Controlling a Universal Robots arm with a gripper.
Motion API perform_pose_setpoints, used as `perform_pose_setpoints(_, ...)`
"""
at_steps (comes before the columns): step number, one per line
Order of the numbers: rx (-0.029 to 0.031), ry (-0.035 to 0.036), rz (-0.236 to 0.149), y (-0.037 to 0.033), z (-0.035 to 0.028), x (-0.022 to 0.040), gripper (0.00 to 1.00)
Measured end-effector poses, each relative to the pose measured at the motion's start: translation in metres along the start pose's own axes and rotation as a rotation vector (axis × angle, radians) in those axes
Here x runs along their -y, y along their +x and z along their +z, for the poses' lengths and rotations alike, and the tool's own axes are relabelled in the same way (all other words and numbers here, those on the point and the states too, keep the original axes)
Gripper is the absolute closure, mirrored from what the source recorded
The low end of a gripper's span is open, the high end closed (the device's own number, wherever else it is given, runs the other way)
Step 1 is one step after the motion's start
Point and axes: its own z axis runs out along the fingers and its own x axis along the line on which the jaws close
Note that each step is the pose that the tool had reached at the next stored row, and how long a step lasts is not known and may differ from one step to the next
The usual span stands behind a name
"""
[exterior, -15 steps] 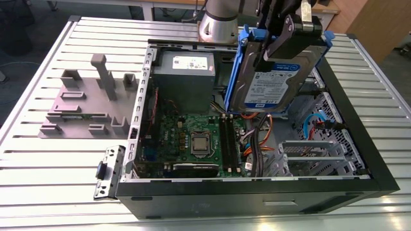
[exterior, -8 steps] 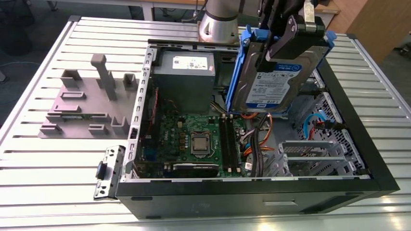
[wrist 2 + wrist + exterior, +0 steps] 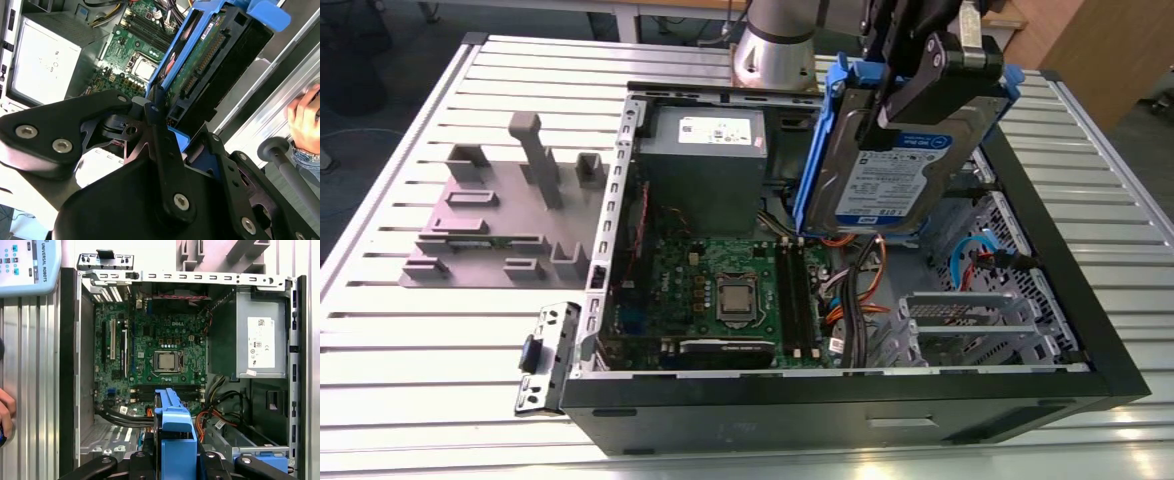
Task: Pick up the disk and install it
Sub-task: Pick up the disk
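**Gripper carries the disk above the open case**

Your gripper point(image 3: 937, 75) is clamped on the disk point(image 3: 897, 160), its fingers closed against the blue plastic bracket point(image 3: 825, 150) at the upper end. The hard drive hangs upright in the air, label facing the exterior camera, above the open computer case point(image 3: 1067, 330) and clear of everything inside it. In the second wrist view the disk's point(image 3: 200, 65) connector edge and green circuit board face up toward the camera.

By the look of it, you are in the carry-and-align step: the pick is done, the install is not. The grey metal drive cage point(image 3: 974, 320) sits low in the case toward the exterior view's right, beside loose orange and blue cables point(image 3: 974, 255). Seating calls for the drive to be squared to the bay, and for those cables to stay out of the bracket's path. A person's hand point(image 3: 305, 120) rests near the case edge; mind it.
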Motion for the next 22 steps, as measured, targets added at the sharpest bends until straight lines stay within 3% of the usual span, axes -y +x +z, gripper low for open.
perform_pose_setpoints(22,0.0,0.0,0.0,0.0005,0.0003,0.009,0.64)
